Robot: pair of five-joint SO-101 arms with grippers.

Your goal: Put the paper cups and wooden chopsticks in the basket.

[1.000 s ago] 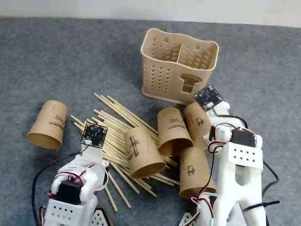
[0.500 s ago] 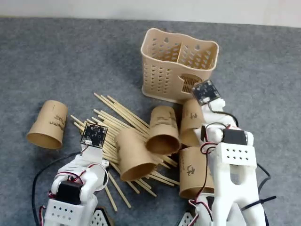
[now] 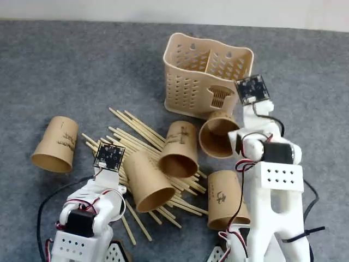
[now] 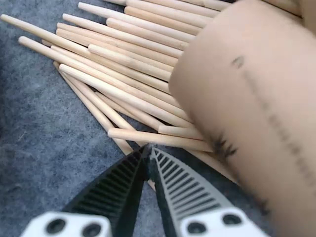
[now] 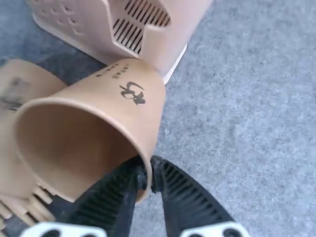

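My right gripper [image 5: 146, 174] is shut on the rim of a paper cup [image 5: 98, 133], one finger inside and one outside. That cup [image 3: 218, 135] hangs tilted just in front of the tan basket [image 3: 207, 76], its mouth facing the arms. My left gripper [image 4: 148, 151] is shut with nothing in it, its tips over the near edge of the wooden chopsticks [image 4: 113, 64]. The chopsticks [image 3: 139, 143] lie spread on the grey mat. A cup [image 4: 256, 98] lies on them close beside the left gripper. Other cups lie at the far left [image 3: 54, 144], centre [image 3: 144, 180] [image 3: 179, 148] and near the right arm's base [image 3: 224, 199].
The basket [image 5: 123, 24] has a divider and slotted walls and stands upright at the back. Grey mat lies open to the left of and behind the basket. Both arm bases [image 3: 272, 218] stand at the front edge.
The right gripper has lifted one cup by its rim and carried it toward the basket. Two neighbouring cups rolled left over the chopsticks. The left arm has stayed put.
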